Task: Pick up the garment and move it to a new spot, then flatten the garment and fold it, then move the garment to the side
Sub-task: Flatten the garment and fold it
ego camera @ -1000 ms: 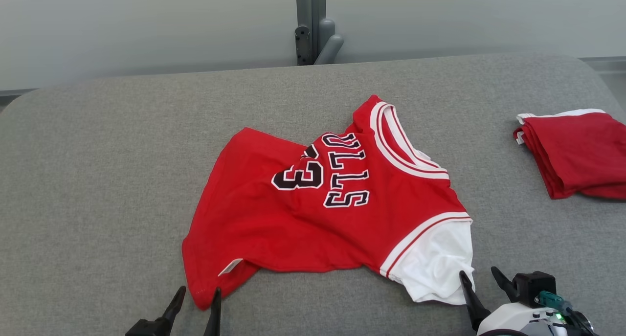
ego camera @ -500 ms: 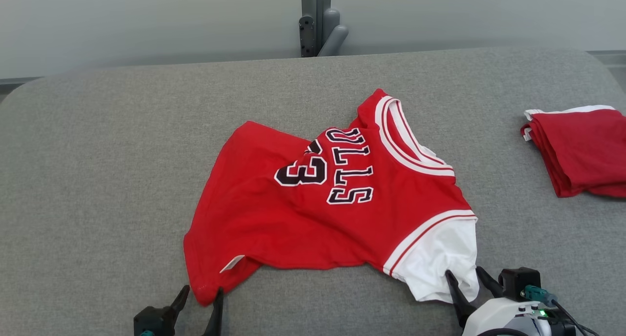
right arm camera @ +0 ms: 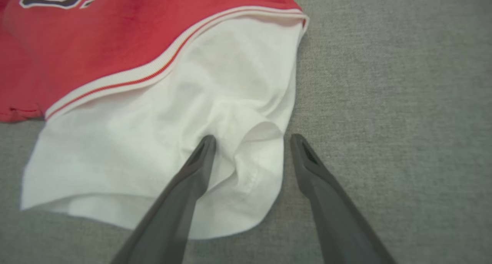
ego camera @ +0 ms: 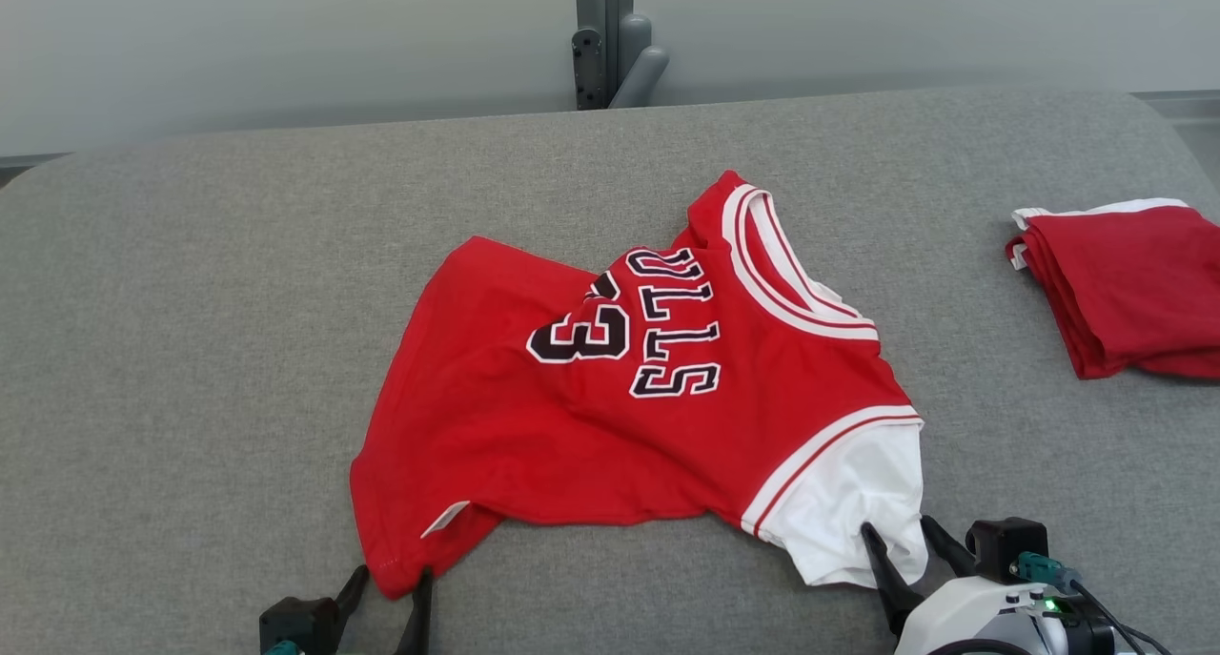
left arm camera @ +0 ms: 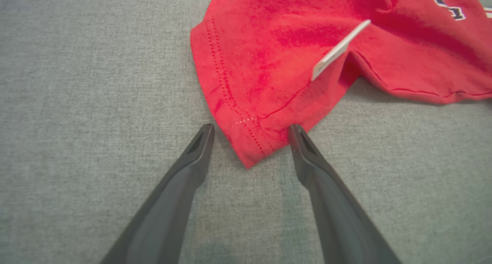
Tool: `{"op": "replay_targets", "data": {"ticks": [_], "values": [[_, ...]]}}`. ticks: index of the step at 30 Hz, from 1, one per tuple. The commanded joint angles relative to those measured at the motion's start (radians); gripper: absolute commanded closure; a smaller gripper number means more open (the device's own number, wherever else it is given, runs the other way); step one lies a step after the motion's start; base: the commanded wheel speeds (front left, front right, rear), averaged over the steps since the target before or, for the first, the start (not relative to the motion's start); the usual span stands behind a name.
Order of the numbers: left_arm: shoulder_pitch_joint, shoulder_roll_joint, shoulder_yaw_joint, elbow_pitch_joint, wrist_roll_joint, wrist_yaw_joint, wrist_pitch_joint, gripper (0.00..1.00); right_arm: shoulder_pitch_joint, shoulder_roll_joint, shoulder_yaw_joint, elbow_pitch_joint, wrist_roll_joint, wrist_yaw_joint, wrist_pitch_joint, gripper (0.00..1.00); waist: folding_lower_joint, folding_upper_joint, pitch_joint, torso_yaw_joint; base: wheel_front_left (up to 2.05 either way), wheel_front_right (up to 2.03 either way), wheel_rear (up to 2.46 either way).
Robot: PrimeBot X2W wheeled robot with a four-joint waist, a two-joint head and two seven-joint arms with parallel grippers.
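The garment (ego camera: 620,417) is a red jersey with black lettering, white-trimmed collar and a white sleeve, lying rumpled on the grey padded table (ego camera: 191,302). My left gripper (ego camera: 393,579) stands open at the jersey's near-left hem corner (left arm camera: 250,148), which lies between its fingers. My right gripper (ego camera: 898,536) is open too, straddling the edge of the white sleeve (right arm camera: 230,141), with one finger (right arm camera: 196,160) over the cloth and the other on bare table. Neither jaw has closed on fabric.
A second red garment (ego camera: 1125,288), folded, lies at the table's right edge. A grey post (ego camera: 610,40) with a bracket rises behind the table's far edge. Bare grey surface stretches to the left of the jersey and in front of it.
Both grippers have come down over the jersey's near edges: the left onto the hem corner, the right onto the white sleeve. The head camera shifted a little. The jersey has not moved.
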Motion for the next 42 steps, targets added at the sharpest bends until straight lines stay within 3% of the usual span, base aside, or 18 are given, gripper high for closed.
{"op": "replay_targets", "data": {"ticks": [1, 2, 3, 4, 7, 8, 14, 17, 23, 27, 33, 37, 42], "values": [[-0.018, 0.007, 0.0, 0.011, -0.008, -0.003, -0.008, 0.0, 0.001, -0.001, 0.007, 0.016, 0.01, -0.001, -0.002, 0.0, 0.0, 0.0, 0.0, -0.001, 0.0, 0.0, 0.0], [-0.02, 0.008, -0.004, 0.015, -0.011, -0.003, -0.009, 0.0, -0.001, -0.002, 0.009, 0.019, 0.011, -0.001, -0.001, 0.11, 0.0, 0.0, 0.001, -0.001, 0.0, 0.0, 0.0], [-0.023, 0.007, -0.008, 0.019, -0.014, -0.003, -0.01, 0.12, -0.003, -0.003, 0.011, 0.022, 0.013, -0.001, -0.004, 0.16, 0.0, 0.0, 0.0, -0.002, 0.0, 0.0, 0.0], [-0.025, 0.007, -0.012, 0.023, -0.018, -0.003, -0.009, 0.47, -0.004, -0.002, 0.013, 0.024, 0.016, -0.001, -0.005, 0.25, 0.0, 0.0, 0.0, -0.002, 0.0, 0.0, 0.0], [-0.035, 0.007, -0.024, 0.027, -0.031, -0.003, -0.012, 0.88, -0.006, -0.003, 0.023, 0.033, 0.023, -0.001, -0.007, 0.75, 0.0, 0.0, -0.004, -0.002, 0.0, 0.0, 0.0], [-0.037, 0.008, -0.031, 0.026, -0.036, -0.003, -0.014, 1.0, -0.007, -0.003, 0.029, 0.035, 0.026, -0.001, -0.008, 0.98, 0.0, 0.0, -0.005, -0.002, 0.0, 0.0, 0.0], [-0.037, 0.019, -0.056, -0.011, -0.083, -0.003, -0.017, 1.0, -0.024, -0.011, 0.039, 0.011, 0.08, -0.001, -0.016, 1.0, 0.0, 0.0, -0.01, -0.009, 0.0, 0.0, 0.0], [-0.025, 0.039, -0.045, -0.105, -0.149, -0.003, -0.018, 1.0, -0.037, -0.03, 0.006, -0.08, 0.184, -0.001, -0.018, 1.0, 0.0, 0.0, -0.005, -0.017, 0.0, 0.0, 0.0], [0.037, 0.138, -0.017, -0.487, -0.293, -0.003, 0.059, 1.0, 0.007, -0.161, -0.118, -0.49, 0.432, -0.001, 0.063, 1.0, 0.0, 0.0, 0.007, -0.038, 0.0, 0.0, 0.0], [0.06, 0.193, 0.023, -0.806, -0.364, 0.009, 0.156, 1.0, 0.033, -0.215, -0.247, -0.788, 0.514, -0.001, 0.176, 1.0, 0.0, 0.0, 0.022, -0.052, 0.0, 0.0, 0.0], [-0.065, 0.235, 0.046, -1.128, -0.406, 0.062, 0.314, 1.0, -0.057, -0.181, -0.386, -1.106, 0.581, -0.001, 0.399, 1.0, 0.0, 0.0, 0.076, -0.06, 0.0, 0.0, 0.0], [-0.284, 0.265, 0.068, -1.139, -0.425, 0.079, 0.411, 1.0, -0.228, -0.17, -0.458, -1.142, 0.522, -0.001, 0.548, 1.0, 0.0, 0.0, 0.154, -0.048, 0.0, 0.0, 0.0], [-0.653, 0.276, 0.043, -0.916, -0.396, 0.061, 0.493, 1.0, -0.557, -0.141, -0.465, -1.003, 0.385, -0.001, 0.684, 1.0, 0.0, 0.0, 0.304, -0.035, 0.0, 0.0, 0.0]]}}
